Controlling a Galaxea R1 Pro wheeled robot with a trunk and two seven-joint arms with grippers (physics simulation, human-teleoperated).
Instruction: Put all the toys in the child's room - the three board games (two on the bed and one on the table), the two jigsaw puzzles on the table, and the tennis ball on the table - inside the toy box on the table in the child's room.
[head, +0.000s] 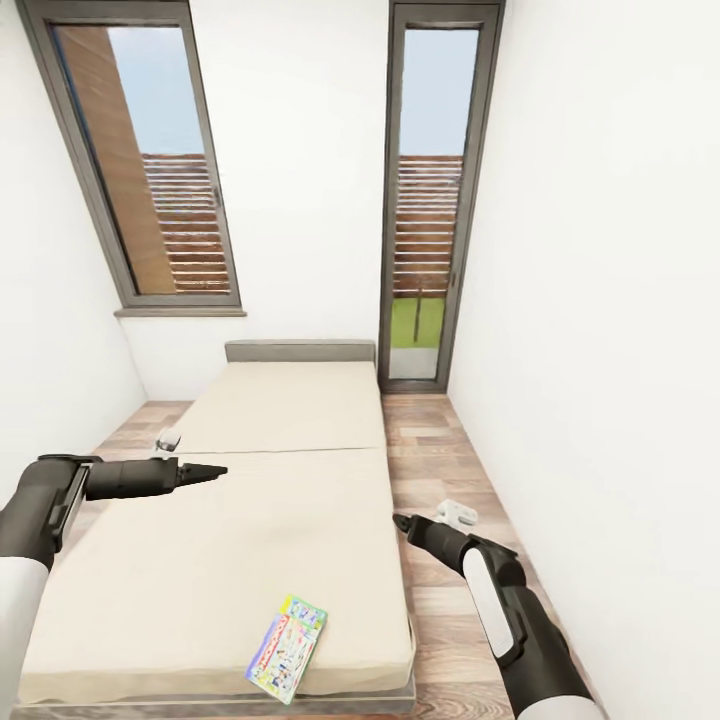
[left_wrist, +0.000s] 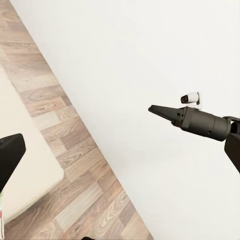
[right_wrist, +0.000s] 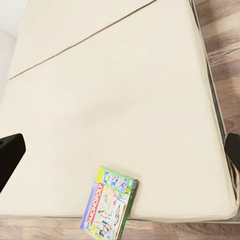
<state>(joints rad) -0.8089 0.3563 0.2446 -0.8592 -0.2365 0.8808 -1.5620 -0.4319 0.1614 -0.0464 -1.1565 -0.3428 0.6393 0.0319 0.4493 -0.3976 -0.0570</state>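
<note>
One board game (head: 287, 648), a flat pale blue-white box with a green edge and "MONOPOLY" lettering, lies at the near end of the beige bed (head: 270, 520), close to its foot edge. It also appears in the right wrist view as the board game (right_wrist: 109, 206). My left gripper (head: 216, 468) hovers over the bed's left side, pointing right. Its dark fingers (left_wrist: 10, 156) stand wide apart, holding nothing. My right gripper (head: 399, 520) hangs beside the bed's right edge, above the floor. Its fingers (right_wrist: 9, 154) are also apart and empty. Both grippers are well above the game.
The bed's grey headboard (head: 300, 350) is against the far white wall between two tall grey-framed windows (head: 150, 170). A strip of wood-plank floor (head: 450, 470) runs between the bed and the right wall (head: 600, 350). A narrower strip lies on the left.
</note>
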